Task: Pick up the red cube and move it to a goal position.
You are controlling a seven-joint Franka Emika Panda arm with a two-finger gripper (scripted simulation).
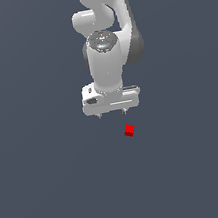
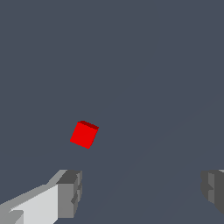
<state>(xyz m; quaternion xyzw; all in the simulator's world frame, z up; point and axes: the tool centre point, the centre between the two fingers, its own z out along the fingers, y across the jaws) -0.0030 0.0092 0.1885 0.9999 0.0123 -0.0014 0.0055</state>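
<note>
The red cube [image 1: 129, 131] is a tiny bright red block lying on the plain dark grey surface. It sits just below my white gripper [image 1: 111, 114] in the exterior view, a little toward that view's right. My gripper is open and empty, its two short fingertips [image 1: 124, 111] spread wide and apart from the cube. In the wrist view the red cube [image 2: 84, 134] lies beyond the fingers [image 2: 70, 192], outside the gap between them and nearer one finger. The gripper [image 2: 142, 192] touches nothing.
The white arm [image 1: 103, 36] rises above the gripper in the exterior view. The dark grey surface [image 1: 53, 182] shows around it with nothing else standing on it.
</note>
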